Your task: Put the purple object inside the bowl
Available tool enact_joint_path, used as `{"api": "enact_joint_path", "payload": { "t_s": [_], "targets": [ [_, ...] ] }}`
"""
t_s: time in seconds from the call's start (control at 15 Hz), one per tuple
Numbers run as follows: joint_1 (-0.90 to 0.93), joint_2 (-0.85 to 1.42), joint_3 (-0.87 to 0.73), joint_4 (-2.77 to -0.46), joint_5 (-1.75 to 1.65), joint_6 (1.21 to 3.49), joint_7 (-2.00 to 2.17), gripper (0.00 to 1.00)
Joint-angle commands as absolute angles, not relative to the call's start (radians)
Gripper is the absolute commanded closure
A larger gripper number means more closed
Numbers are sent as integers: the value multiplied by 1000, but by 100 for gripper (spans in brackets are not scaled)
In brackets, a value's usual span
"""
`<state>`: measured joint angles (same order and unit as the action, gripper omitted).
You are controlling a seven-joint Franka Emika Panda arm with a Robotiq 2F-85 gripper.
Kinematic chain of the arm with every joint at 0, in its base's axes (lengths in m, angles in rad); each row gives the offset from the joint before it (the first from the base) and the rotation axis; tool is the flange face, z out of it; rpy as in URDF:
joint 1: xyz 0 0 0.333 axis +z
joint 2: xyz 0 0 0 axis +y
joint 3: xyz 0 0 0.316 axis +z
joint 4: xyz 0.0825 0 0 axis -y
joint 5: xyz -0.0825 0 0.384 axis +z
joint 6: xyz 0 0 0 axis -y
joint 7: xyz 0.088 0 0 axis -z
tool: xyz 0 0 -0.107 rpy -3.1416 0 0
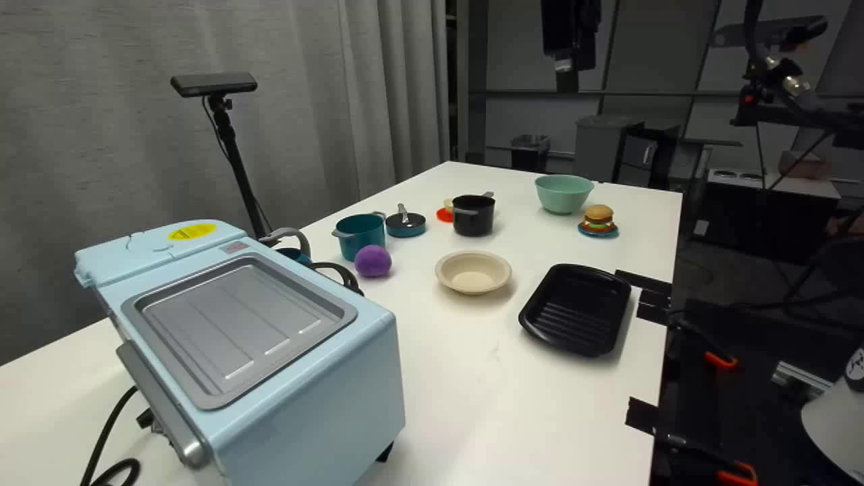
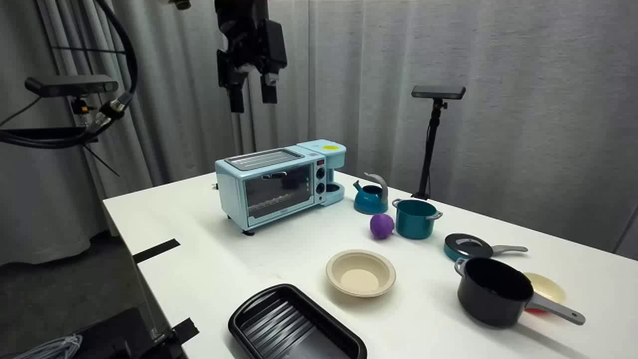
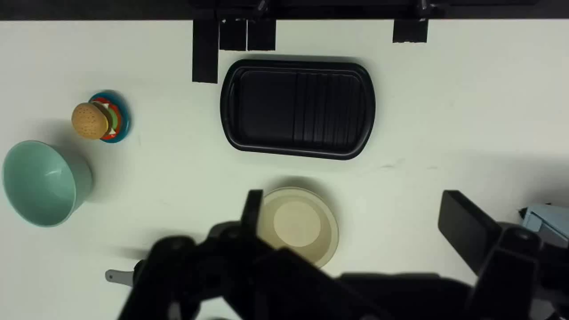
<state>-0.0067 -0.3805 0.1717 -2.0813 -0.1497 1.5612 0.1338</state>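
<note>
Working from a distance, I held the gripper (image 2: 253,99) high above the white table (image 2: 418,324), well apart from the cream bowl (image 2: 361,276). The jaws stood wide apart, the gap between them plain in my wrist view, where the gripper's dark body hid part of the cream bowl's rim. In an exterior view, the round purple object (image 1: 372,261) sat on the white table to the left of the cream bowl and outside it. Just beside it, on the same side of the cream bowl, stood a teal pot (image 1: 361,237); whether the two touched, I could not tell. A black ribbed tray (image 1: 574,310) lay near the cream bowl, which stood between the tray and the round purple object. In an exterior view, a black saucepan (image 2: 493,294) stood to the cream bowl's right, with a small teal pan (image 2: 468,246) farther back on that side. A teal kettle (image 2: 370,202) stood behind the cream bowl, and a pale-blue toaster oven (image 2: 276,190) behind and to the cream bowl's left. In my wrist view, a light-green bowl (image 3: 42,184) and a toy hamburger (image 3: 90,121) on a small blue plate (image 3: 126,118) showed well to the left of the cream bowl.
</note>
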Motion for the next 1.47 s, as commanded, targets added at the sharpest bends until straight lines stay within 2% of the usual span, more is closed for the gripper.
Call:
{"api": "enact_joint_path", "payload": {
  "t_s": [0.0,0.8,1.4],
  "targets": [
    [20,-377,151,-2079,-157,1558,141,0],
    [15,-347,146,-2052,-150,1550,146,0],
    [11,17,118,-1761,-153,1613,154,0]
  ]
}}
